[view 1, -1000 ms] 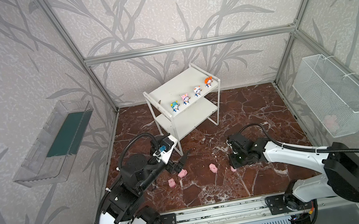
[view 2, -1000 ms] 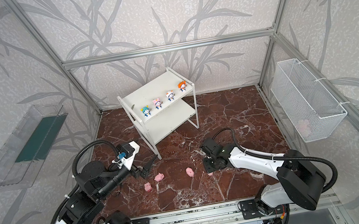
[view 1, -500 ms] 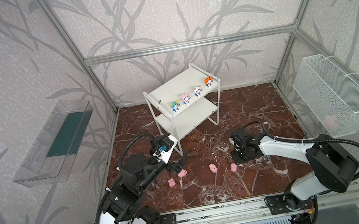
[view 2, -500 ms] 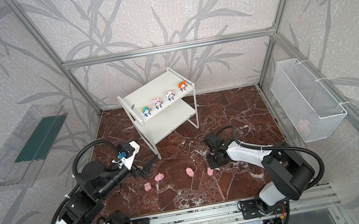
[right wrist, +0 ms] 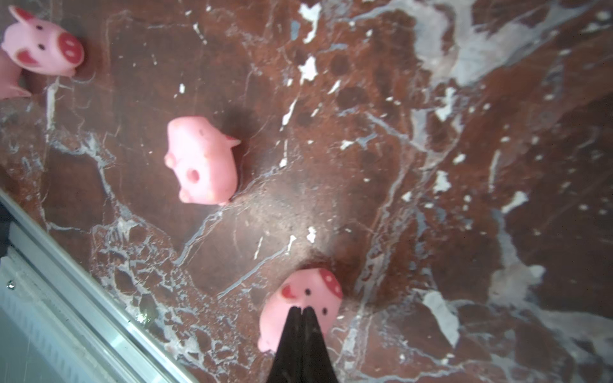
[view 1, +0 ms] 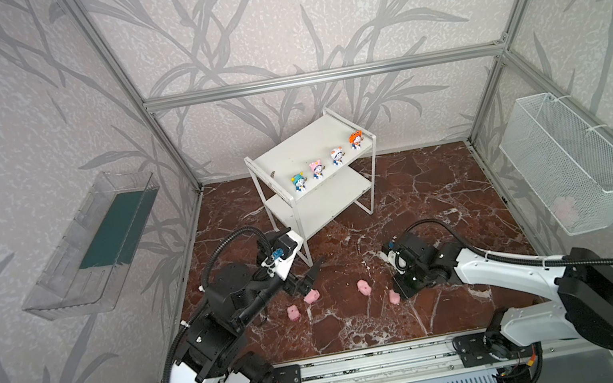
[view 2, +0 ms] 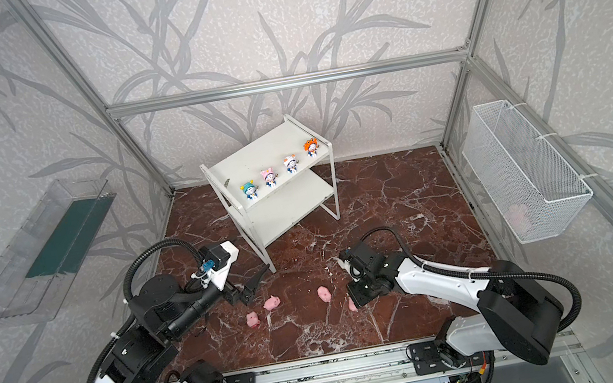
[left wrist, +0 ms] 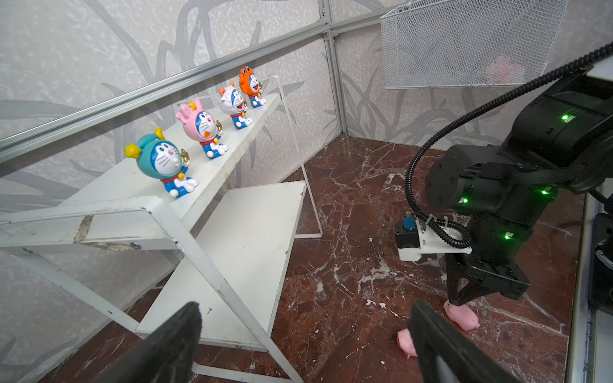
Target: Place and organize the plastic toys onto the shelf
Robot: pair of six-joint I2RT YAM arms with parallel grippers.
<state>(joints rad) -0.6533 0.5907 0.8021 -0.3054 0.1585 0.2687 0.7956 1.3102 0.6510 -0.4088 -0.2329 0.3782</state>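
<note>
right gripper (right wrist: 302, 311) is clenched, its two black tips pressed together with nothing visibly between them. they sit right over the back of one pink pig (right wrist: 298, 295) that lies on the red marble floor (right wrist: 431, 199). in the left wrist view the same tips look to be touching that pig, but we cannot tell whether they pinch any of it.

we judge the step in hand to be picking up this pig, and closed tips will not do it. we would open the jaws, straddle the pig across its narrow body, and come down until the tips are just off the floor. then we would close gently, since the pig looks soft and could squirt out sideways.

a second pig (right wrist: 202, 159) lies on its side near by, and a third pig (right wrist: 43, 46) stands farther off, so we should keep the descent straight and not nudge them.

left gripper (view 1: 308, 280) hangs spread wide and empty near that third pig, beside the front leg of the shelf (view 1: 290, 153). in both top views four pigs are on the floor, apart from the shelf. the four hatted figurines (view 1: 316, 169) stand in a row along the front of its top. the lower board (view 1: 323, 202) is bare, which we judge the natural place for the pigs.
</note>
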